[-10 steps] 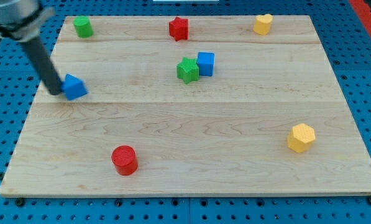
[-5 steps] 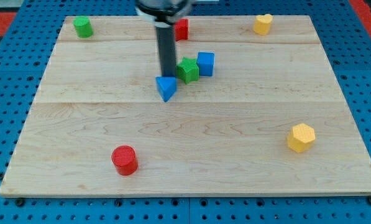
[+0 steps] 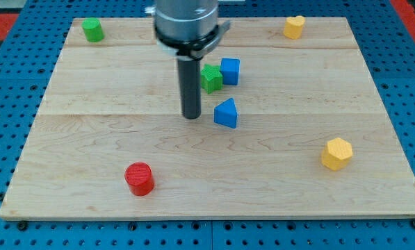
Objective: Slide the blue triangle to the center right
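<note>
The blue triangle lies near the middle of the wooden board, a little right of centre. My tip stands just to its left, a small gap apart, not touching it. The dark rod rises from the tip toward the view's top and the wider body above it hides the red star.
A blue cube sits beside the green star above the triangle. A yellow hexagon is at the lower right, a red cylinder at the lower left, a green block at the top left, a yellow block at the top right.
The blue triangle has slid from the left side to just right of centre. My tip followed it rightward and now stands at its left.
</note>
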{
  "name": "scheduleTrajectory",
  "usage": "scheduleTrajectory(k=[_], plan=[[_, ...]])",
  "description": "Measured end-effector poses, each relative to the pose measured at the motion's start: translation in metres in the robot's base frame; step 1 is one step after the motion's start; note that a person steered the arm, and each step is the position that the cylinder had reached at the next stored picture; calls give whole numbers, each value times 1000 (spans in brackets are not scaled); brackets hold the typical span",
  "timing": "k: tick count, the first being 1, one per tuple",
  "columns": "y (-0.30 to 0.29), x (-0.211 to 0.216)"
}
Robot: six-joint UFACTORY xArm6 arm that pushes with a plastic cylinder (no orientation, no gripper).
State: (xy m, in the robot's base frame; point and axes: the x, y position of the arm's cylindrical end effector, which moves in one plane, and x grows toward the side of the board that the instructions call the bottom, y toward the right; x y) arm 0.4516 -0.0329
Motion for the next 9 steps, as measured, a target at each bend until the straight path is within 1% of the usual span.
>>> scheduleTrajectory(k=[1, 2, 3, 4, 5, 6, 7, 8, 9], plan=[[67, 0], [146, -7], [164, 3], [183, 36], [209, 2], [206, -24], [215, -4], [154, 11], [141, -30]])
